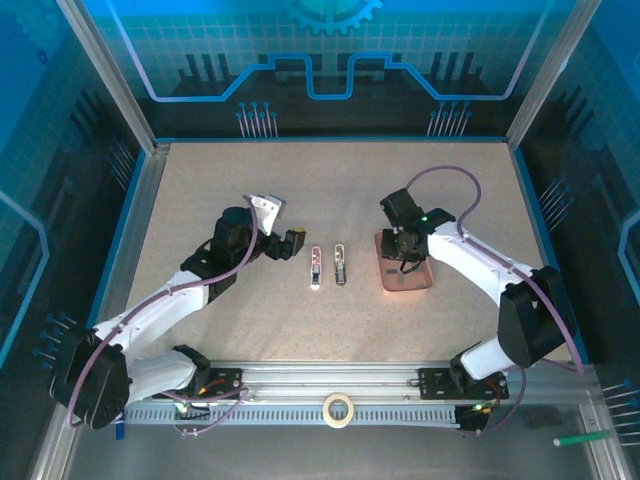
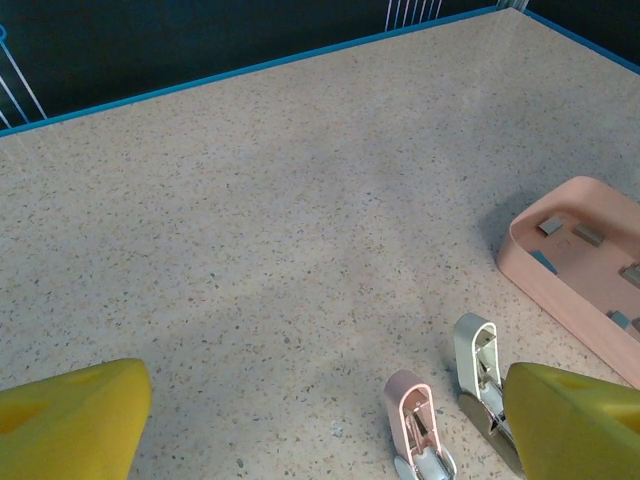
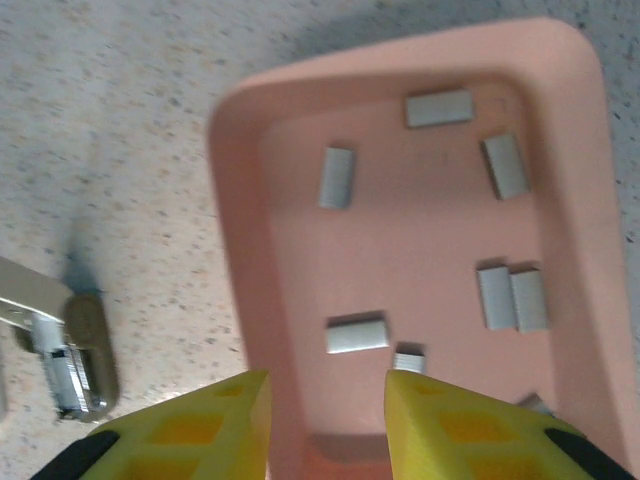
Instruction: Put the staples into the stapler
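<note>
Lying scattered in pink tray (image 3: 236, 250): sm grey staples (image 3: 338, 177)

No lettering, number or brand mark can be read anywhere from where I stand. The one sign-like thing is a blue gear emblem (image 1: 332, 12) at the top of the back wall (image 1: 330, 115), with blue circuit-style lines (image 1: 300, 80) running beneath it, and it carries no words.

Speckled beige tabletop (image 1: 330, 200), blue, perhaps printed, walls (image 1: 330, 60)
</note>
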### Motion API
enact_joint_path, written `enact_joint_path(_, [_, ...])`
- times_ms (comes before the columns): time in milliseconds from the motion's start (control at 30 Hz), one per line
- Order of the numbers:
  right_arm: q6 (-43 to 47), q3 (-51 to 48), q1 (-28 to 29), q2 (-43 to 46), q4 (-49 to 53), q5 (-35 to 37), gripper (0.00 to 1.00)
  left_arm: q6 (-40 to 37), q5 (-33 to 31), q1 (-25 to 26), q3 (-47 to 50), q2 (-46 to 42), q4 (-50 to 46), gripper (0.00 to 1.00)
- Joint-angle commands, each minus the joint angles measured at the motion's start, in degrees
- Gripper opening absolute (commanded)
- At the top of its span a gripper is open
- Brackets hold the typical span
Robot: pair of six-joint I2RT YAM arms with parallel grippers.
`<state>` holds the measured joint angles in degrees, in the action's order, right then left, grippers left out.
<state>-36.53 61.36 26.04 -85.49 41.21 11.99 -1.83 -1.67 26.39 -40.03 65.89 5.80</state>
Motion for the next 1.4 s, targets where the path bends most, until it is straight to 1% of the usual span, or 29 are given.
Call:
enact_joint_path(0, [4.1, 0.8, -2.9, -1.5, 1.9, -4.2, 0.35, -0.8, 1.2, -0.4, -1.7, 0.4, -0.5, 0.92])
enact_joint_path(167, [5.5, 3.3, -6.1, -6.1, -1.1, -3.9, 0.31, -1.4, 0.8, -0.4, -1.8, 0.2, -0.7, 0.92])
enact_joint_path(333, [4.4, 3.0, -6.4, -9.4, -9.2, -4.4, 0.27, -1.9, 0.5, -0.4, -1.9, 0.4, -0.9, 0.92])
enact_joint_path(500, [3.1, 1.6, -6.3, -11.7, -14.3, -3.9, 0.26, -2.1, 0.4, -0.5, -1.9, 0.3, -1.0, 0.92])
enact_joint_path(867, [2.8, 0.9, -5.8, -15.9, -17.6, -2.8, 0.27, -2.0, 0.6, -0.6, -2.0, 0.6, -0.9, 0.92])
enact_joint_path(1167, [3.3, 1.6, -4.9, -18.3, -17.3, -0.7, 0.26, -2.2, 0.4, -0.6, -2.0, 0.6, -1.0, 0.92])
enact_joint_path(1367, [3.3, 1.1, -4.5, -19.5, -17.8, -1.1, 0.26, -2.2, 0.5, -0.7, -2.0, 0.5, -1.1, 0.92])
